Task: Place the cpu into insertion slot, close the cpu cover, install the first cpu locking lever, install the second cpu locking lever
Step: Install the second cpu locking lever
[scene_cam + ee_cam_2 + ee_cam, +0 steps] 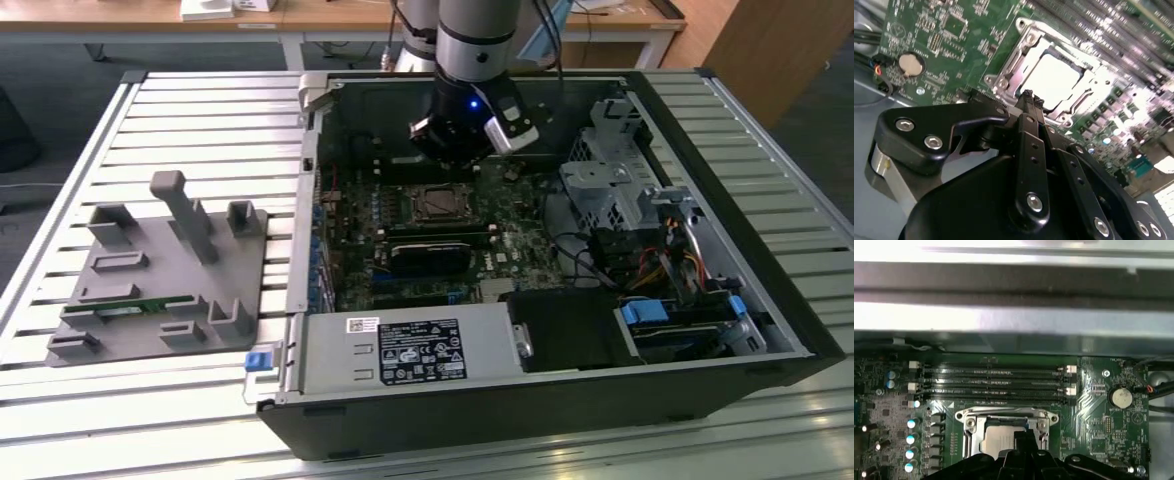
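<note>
Inside the open case [747,300] on the slatted table [80,150], I held the gripper [1030,98], fingers together and empty, just above the slot's [1004,82] far part, where the cpu [1056,80] already lay under the cover [1074,107].
</note>
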Motion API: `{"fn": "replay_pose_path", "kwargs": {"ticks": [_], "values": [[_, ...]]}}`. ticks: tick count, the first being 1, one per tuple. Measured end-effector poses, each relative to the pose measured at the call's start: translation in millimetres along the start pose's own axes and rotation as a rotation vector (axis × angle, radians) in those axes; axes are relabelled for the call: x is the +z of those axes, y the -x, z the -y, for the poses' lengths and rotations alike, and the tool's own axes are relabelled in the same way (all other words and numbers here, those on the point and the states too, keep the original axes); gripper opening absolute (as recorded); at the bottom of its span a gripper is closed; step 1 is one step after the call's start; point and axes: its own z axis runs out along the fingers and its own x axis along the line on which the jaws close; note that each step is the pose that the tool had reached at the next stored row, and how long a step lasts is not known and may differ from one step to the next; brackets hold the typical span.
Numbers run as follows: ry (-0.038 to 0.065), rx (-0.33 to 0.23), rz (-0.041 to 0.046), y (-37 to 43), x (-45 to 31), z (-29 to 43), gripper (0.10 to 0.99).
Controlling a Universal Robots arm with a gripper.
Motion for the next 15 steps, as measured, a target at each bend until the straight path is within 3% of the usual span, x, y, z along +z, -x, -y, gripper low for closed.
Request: {"fn": "replay_pose_path", "kwargs": {"ticks": [9,15], "values": [[0.000,0.000,-0.0001,0.0,-2.1,26.6,0.106],[0.000,0.000,-0.0002,0.0,-2.9,38.3,0.106]]}}
